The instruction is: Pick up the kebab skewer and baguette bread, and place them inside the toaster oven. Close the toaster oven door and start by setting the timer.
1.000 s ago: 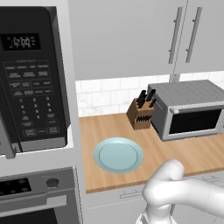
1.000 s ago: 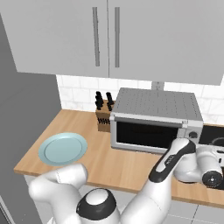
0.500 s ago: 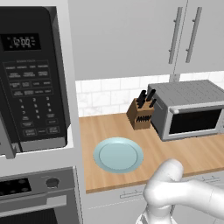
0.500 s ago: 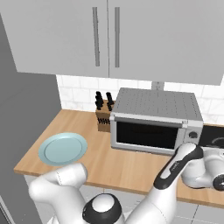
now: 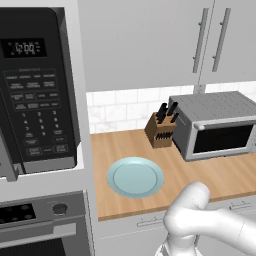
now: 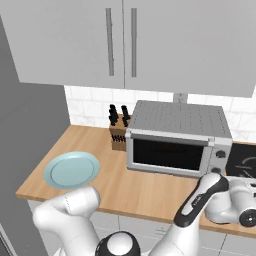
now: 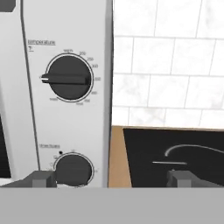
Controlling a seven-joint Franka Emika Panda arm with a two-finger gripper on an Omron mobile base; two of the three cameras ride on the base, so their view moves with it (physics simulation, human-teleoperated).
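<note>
Hand view: my claw (image 7: pixel 111 178), tips wide apart and holding nothing, faces the toaster oven (image 6: pixel 177 140) at frame left, its lower timer knob (image 7: pixel 72 169) just beside the left tip. Door (image 6: pixel 167 155) appears closed, plate (image 6: pixel 71 169) bare; I judge setting the timer is what's left.

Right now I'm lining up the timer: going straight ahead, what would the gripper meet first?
Probably the toaster oven's right front edge, beside the lower knob; the gripper is centred there, fingers spread.
</note>
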